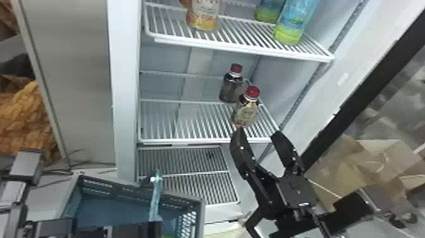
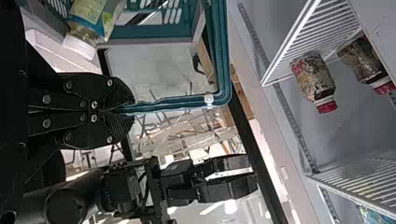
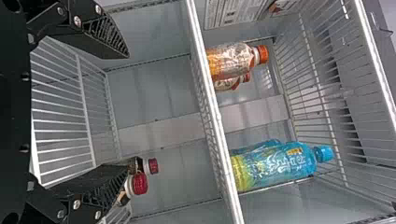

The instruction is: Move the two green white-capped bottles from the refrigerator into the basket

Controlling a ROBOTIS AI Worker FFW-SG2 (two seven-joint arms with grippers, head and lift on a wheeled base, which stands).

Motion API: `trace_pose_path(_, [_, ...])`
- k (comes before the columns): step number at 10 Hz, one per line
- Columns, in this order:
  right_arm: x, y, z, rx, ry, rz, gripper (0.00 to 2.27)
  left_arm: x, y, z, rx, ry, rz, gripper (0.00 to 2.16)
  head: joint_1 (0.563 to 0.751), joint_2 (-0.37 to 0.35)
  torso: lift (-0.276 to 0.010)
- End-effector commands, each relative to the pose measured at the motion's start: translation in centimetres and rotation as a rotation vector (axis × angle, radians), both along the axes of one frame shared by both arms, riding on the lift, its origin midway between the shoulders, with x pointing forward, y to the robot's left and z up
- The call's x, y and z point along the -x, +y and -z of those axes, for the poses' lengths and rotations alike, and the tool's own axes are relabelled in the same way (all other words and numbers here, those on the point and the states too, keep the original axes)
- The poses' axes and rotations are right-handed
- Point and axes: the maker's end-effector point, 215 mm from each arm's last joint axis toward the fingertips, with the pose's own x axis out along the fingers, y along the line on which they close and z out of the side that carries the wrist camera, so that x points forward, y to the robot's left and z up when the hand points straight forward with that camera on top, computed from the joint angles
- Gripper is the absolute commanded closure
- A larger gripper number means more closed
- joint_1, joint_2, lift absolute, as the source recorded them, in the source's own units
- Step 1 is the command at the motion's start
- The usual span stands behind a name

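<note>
In the head view my left gripper is at the basket; in the left wrist view the left gripper is shut on the teal basket handle. A white-capped bottle with a green label lies by the basket's slotted wall in that view, apparently inside. A green bit shows low in the basket. My right gripper stands open before the refrigerator's middle shelf, just below the red-capped bottles. In the right wrist view the right gripper has nothing between its spread fingers.
Two dark red-capped bottles stand at the right of the middle shelf. Above, the upper shelf holds orange-capped bottles and blue-capped bottles. The refrigerator's door edge slants along the right.
</note>
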Motion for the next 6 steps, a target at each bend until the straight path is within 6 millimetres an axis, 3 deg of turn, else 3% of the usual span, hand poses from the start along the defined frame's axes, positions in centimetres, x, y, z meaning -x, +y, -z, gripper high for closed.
trace_pose_path(1, [0.01, 0.01, -0.22, -0.003, -0.004, 0.000, 0.22, 0.02, -0.02, -0.08, 0.002, -0.001, 0.001, 1.16, 0.695, -0.350, -0.263])
trace_pose_path(6, [0.02, 0.10, -0.35, -0.004, -0.006, -0.002, 0.22, 0.06, 0.02, -0.07, 0.004, 0.001, -0.001, 1.16, 0.695, -0.350, -0.263])
